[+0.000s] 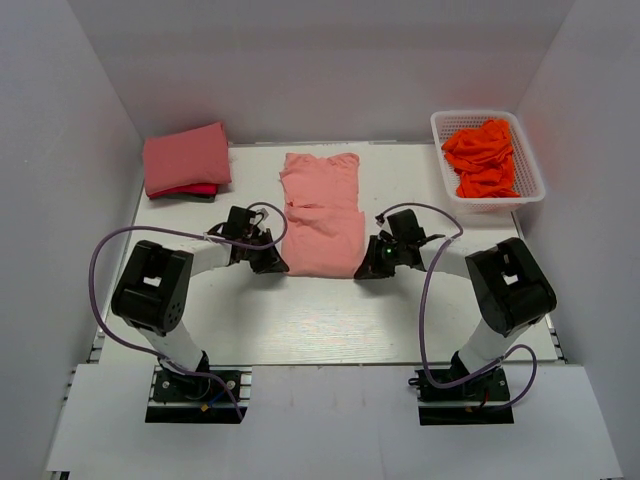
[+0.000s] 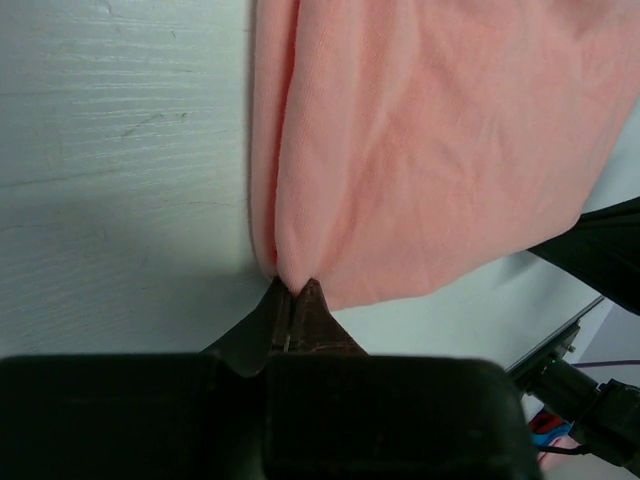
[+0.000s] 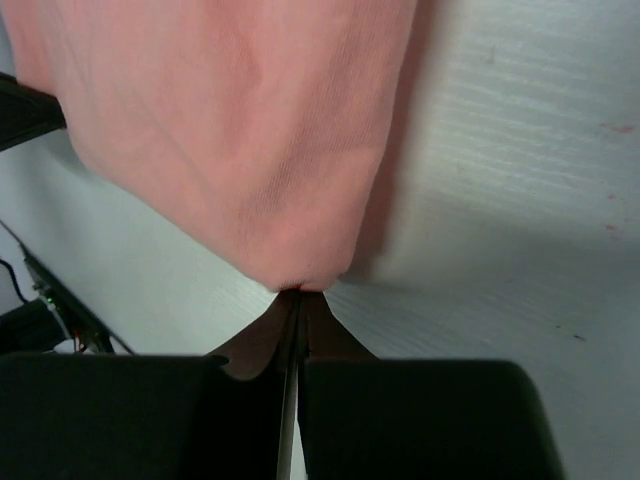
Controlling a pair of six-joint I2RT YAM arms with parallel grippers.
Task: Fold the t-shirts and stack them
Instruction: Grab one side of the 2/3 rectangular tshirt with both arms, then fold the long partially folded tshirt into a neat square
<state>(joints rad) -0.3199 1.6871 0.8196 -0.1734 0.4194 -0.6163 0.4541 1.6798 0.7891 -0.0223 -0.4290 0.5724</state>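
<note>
A salmon pink t-shirt (image 1: 321, 213) lies in the middle of the table, folded into a long narrow strip with its collar end at the far side. My left gripper (image 1: 276, 266) is shut on its near left corner, seen pinched between the closed jaws in the left wrist view (image 2: 292, 283). My right gripper (image 1: 364, 270) is shut on its near right corner, seen in the right wrist view (image 3: 300, 292). The shirt also shows in both wrist views (image 2: 430, 140) (image 3: 230, 130). A folded stack of red t-shirts (image 1: 187, 160) lies at the far left.
A white basket (image 1: 527, 165) at the far right holds crumpled orange shirts (image 1: 484, 157). White walls enclose the table on three sides. The other arm's dark body shows at the edge of each wrist view (image 2: 600, 250) (image 3: 25, 110).
</note>
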